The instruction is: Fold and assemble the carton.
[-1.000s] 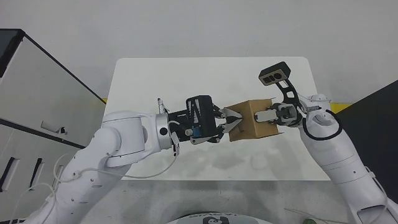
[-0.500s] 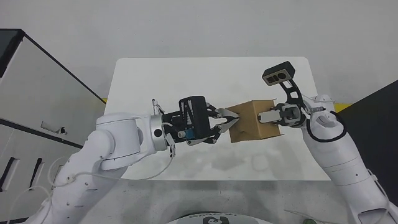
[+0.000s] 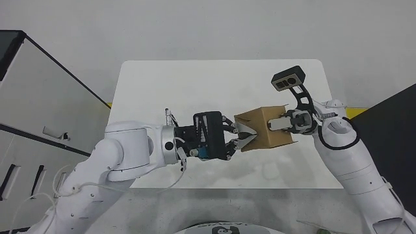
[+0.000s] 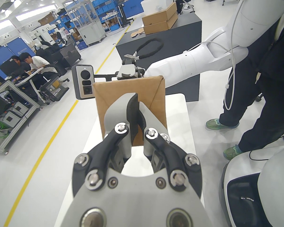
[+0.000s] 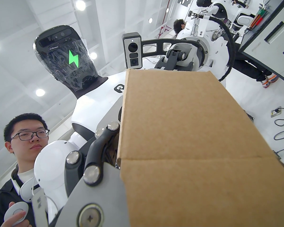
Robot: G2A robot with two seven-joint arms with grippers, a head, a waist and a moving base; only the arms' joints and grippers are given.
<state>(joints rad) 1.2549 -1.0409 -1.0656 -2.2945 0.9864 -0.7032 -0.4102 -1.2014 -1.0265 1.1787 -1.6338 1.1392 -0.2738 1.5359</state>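
The carton [image 5: 187,142] is held by its end wall in the right tool [image 3: 285,122]; left tool [image 4: 134,101] pinched shut against it.

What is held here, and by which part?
The carton, by its end wall in the right gripper. The left gripper is shut at the opposite end; hold there unclear.

Glossy white shells on left arm [image 3: 130,153] and right arm [image 3: 354,162]. At the left end of the carton [image 3: 263,127], left gripper [image 4: 135,101]: grey plate, black links, silver screws, pale jaws, dark pads [image 4: 132,109]. At the carton's right end, black camera bracket [image 3: 289,81]. Well left of the carton, thin white cable [image 3: 162,181], possibly hanging loose.
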